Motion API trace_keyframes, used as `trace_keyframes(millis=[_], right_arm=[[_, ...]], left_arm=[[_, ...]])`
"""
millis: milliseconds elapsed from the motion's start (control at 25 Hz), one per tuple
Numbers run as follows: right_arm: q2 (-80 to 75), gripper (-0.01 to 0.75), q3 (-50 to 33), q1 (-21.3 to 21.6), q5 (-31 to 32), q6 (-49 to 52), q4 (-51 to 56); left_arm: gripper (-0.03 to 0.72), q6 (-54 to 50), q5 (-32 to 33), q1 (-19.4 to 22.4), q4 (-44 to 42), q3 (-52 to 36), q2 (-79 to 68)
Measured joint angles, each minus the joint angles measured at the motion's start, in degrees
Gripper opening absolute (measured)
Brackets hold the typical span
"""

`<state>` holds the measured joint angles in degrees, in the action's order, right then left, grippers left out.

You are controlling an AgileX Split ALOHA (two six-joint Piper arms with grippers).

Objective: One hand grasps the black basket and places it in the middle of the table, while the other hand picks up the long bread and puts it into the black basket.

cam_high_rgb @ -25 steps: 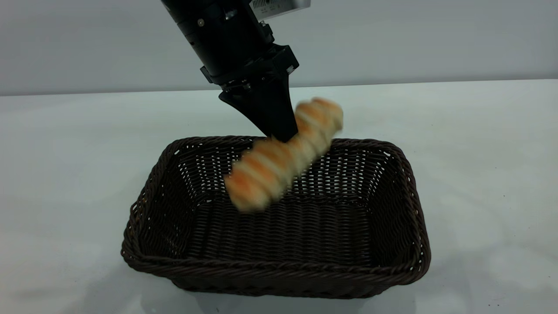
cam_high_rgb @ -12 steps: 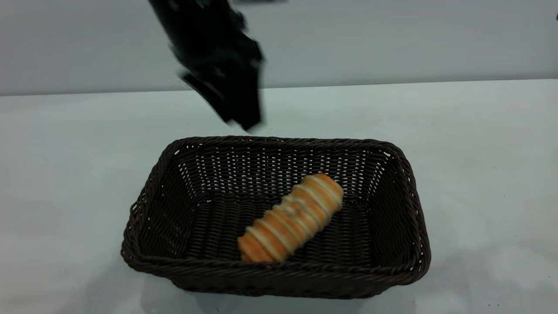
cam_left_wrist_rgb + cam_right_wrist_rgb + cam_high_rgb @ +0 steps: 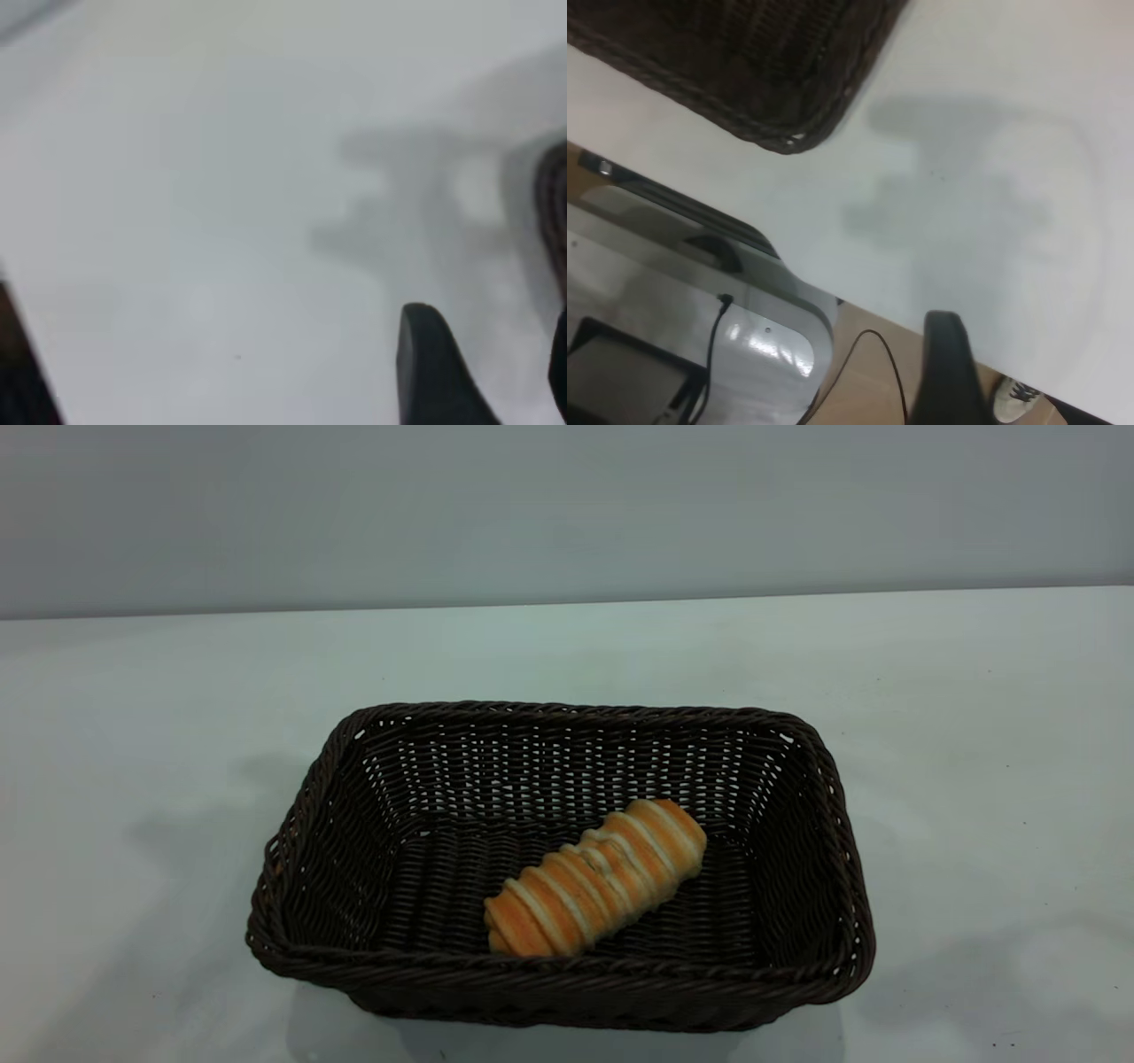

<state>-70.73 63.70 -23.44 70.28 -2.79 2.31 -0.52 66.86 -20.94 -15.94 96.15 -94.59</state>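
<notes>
Lying diagonally inside the black basket (image 3: 567, 992), the long bread (image 3: 595, 879) touches no wall; neither gripper's state shows

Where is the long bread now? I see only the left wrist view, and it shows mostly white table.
Observer: The long bread lies on the floor of the black basket, set diagonally.
Operator: Does anything touch the bread?
Observer: No. The exterior view shows only the basket, the bread and the table.
Operator: Does the basket stand far from the table's edge?
Observer: Not on every side. In the right wrist view, one corner of the basket is near the edge.
</notes>
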Motion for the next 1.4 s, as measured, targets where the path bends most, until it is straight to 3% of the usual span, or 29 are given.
trace_keyframes(millis=[320, 640, 1120, 1400], right_arm=[[9.71, 0.551, -0.11, 0.00, 0.29, 2.05, -0.25], [27.34, 0.551, -1.72, 0.00, 0.80, 2.79, -0.20], [52.49, 0.551, -24.91, 0.00, -1.36, -3.23, 3.13], [60.69, 0.551, -33.99, 0.00, -3.27, -7.71, 3.15]], left_arm=[[0.323, -0.70, 0.00, 0.07, 1.92, -5.94, 18.57], [0.321, -0.72, 0.00, 0.07, 4.80, -23.19, 40.91], [0.321, -0.72, 0.00, 0.07, 8.71, -51.77, 68.71], [0.321, -0.91, 0.00, 0.07, 10.22, -61.57, 80.91]])
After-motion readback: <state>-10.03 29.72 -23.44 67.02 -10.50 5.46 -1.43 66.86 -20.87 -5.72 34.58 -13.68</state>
